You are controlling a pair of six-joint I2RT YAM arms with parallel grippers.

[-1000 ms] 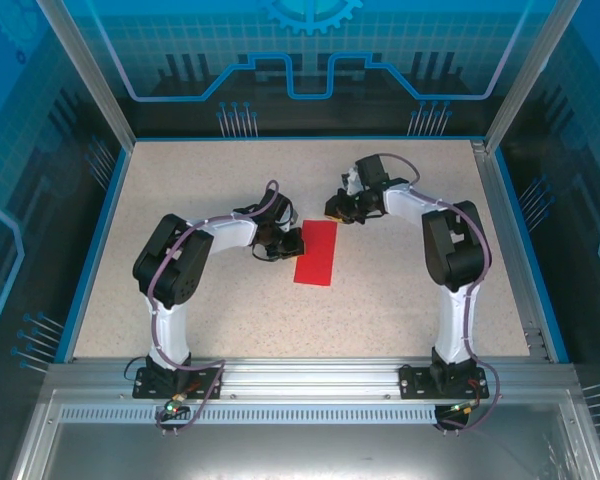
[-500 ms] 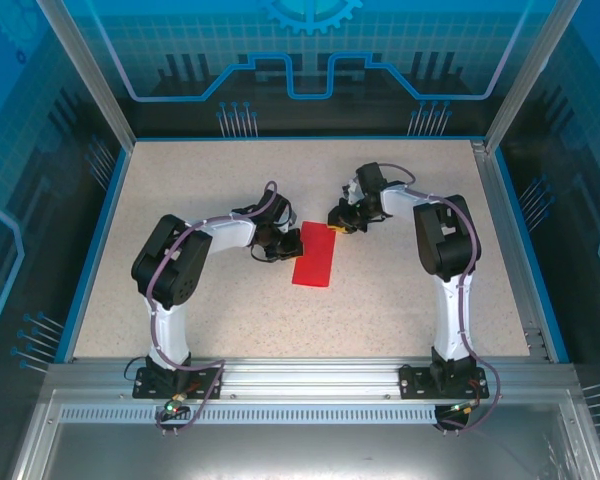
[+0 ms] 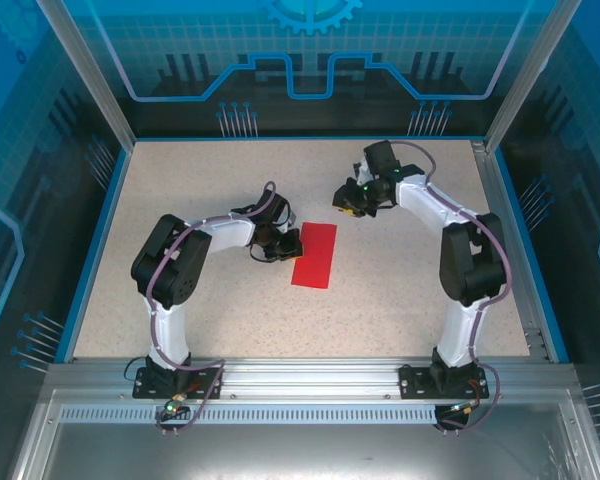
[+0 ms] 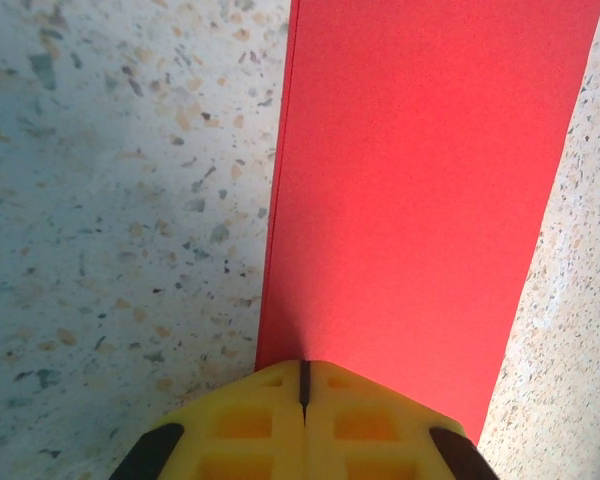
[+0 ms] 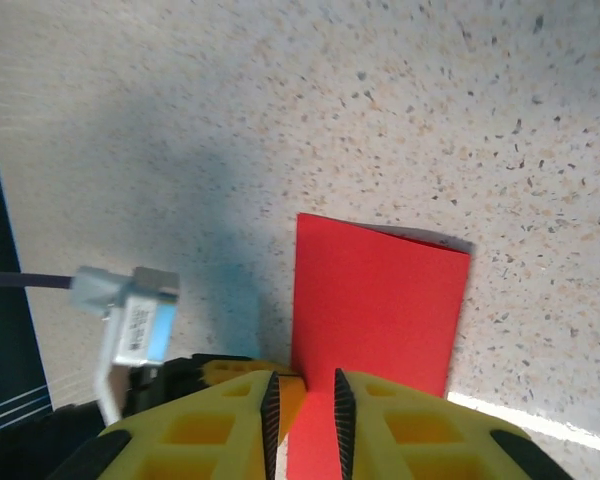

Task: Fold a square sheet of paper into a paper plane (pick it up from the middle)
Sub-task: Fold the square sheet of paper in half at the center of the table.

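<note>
The red sheet of paper [image 3: 315, 255] lies flat on the speckled table, folded into a narrow rectangle. My left gripper [image 3: 292, 243] is shut, and its yellow tips [image 4: 302, 368] rest on the paper [image 4: 420, 180] at its left long edge. My right gripper [image 3: 348, 200] hovers just past the paper's far end, tilted toward it. Its jaws [image 5: 303, 385] stand a little apart, and between them the paper [image 5: 380, 300] shows lying on the table, not gripped. A paper plane is out of view.
The table [image 3: 210, 300] is bounded by a blue rim and metal posts [image 3: 500, 110]. The left wrist's grey cable plug [image 5: 130, 315] shows beside the paper in the right wrist view. Bare tabletop surrounds the paper on all sides.
My right gripper has drawn back from the paper's far end toward the back right, and its jaws have parted slightly. The left gripper and the paper have stayed put.
</note>
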